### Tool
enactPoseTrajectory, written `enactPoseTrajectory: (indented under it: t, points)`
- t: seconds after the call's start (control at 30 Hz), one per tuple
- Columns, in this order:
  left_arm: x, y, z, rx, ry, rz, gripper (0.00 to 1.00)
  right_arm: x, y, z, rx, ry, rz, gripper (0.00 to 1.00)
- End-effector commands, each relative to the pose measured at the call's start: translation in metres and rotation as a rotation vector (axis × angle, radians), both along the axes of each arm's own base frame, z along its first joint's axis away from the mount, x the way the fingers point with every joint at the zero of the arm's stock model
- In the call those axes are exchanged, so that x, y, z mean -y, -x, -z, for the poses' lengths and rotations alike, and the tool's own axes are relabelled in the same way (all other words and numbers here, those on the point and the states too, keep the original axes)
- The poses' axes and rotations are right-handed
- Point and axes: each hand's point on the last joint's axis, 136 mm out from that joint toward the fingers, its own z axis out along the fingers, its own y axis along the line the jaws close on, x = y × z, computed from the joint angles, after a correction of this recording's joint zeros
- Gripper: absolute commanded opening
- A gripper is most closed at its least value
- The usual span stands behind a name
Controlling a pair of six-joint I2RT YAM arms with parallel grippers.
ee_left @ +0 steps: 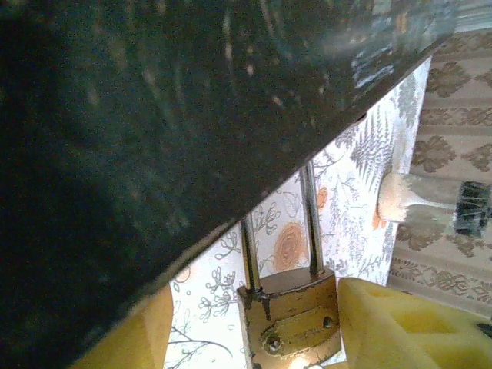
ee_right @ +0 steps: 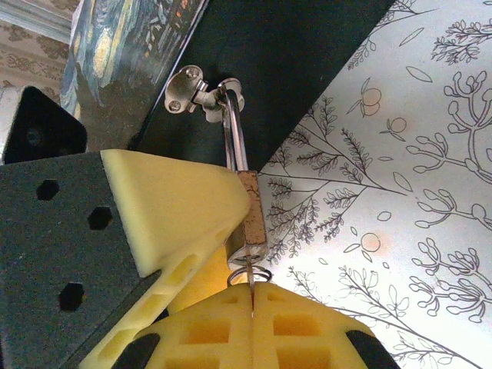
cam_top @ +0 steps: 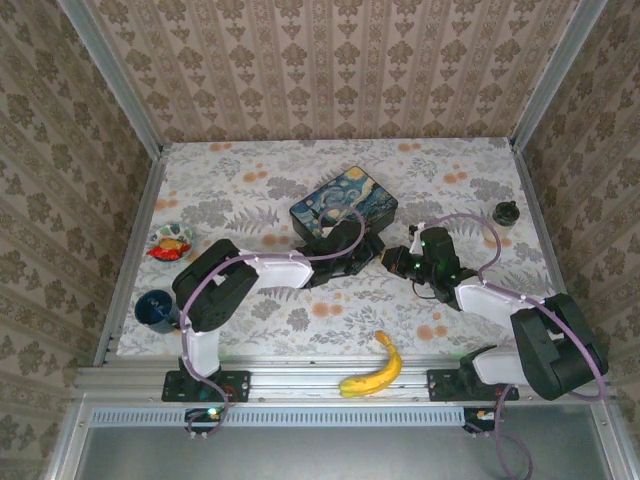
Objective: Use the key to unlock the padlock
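The small brass padlock hangs by its thin silvery shackle from the hasp of the starry-night tin. My right gripper is shut on the key, whose blade sits in the bottom of the lock body. In the left wrist view the padlock stands between the yellow fingers of my left gripper, which is open. The right finger is close against the lock and the left finger stands apart from it. From above, both grippers meet in front of the tin.
A banana lies at the near edge. A dark blue cup and a red-yellow packet sit at the left. A small black object rests at the right. Patterned walls close in the floral tabletop.
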Motion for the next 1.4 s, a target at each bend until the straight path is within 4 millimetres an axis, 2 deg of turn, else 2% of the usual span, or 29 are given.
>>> enactPoseTrajectory:
  t: [0.0, 0.07, 0.23, 0.5, 0.6, 0.7, 0.83, 0.93, 1.07, 1.2, 1.37]
  points:
    - [0.003, -0.014, -0.016, 0.084, 0.068, -0.04, 0.57, 0.003, -0.011, -0.016, 0.063, -0.017, 0.038, 0.0]
    - [0.005, -0.016, -0.016, 0.096, 0.089, -0.039, 0.55, 0.003, -0.011, -0.016, 0.063, -0.019, 0.039, 0.0]
    - [0.009, -0.019, -0.015, 0.093, 0.119, -0.038, 0.45, 0.002, -0.013, -0.018, 0.067, -0.027, 0.04, 0.0]
    - [0.015, -0.012, -0.001, 0.009, 0.159, -0.033, 0.44, -0.001, -0.016, -0.017, 0.066, -0.045, 0.039, 0.0]
    - [0.016, -0.012, -0.003, 0.017, 0.164, -0.032, 0.32, -0.001, -0.017, -0.017, 0.065, -0.049, 0.041, 0.0]
    - [0.012, -0.014, -0.003, 0.025, 0.154, -0.043, 0.3, -0.001, -0.017, -0.015, 0.057, -0.045, 0.043, 0.0]
    - [0.01, -0.015, -0.002, 0.026, 0.149, -0.048, 0.19, 0.0, -0.016, -0.013, 0.051, -0.043, 0.044, 0.0]
    - [0.011, -0.015, -0.001, 0.023, 0.149, -0.043, 0.05, 0.0, -0.017, -0.013, 0.051, -0.043, 0.048, 0.0]
    - [0.013, -0.014, -0.003, 0.024, 0.156, -0.036, 0.0, 0.0, -0.018, -0.015, 0.058, -0.043, 0.048, 0.0]
    - [0.012, -0.013, -0.007, 0.029, 0.157, -0.029, 0.0, 0.003, -0.02, -0.017, 0.066, -0.006, 0.048, 0.16]
    - [0.006, -0.01, -0.007, 0.02, 0.122, -0.029, 0.0, 0.019, -0.011, -0.02, 0.085, 0.13, 0.051, 0.22]
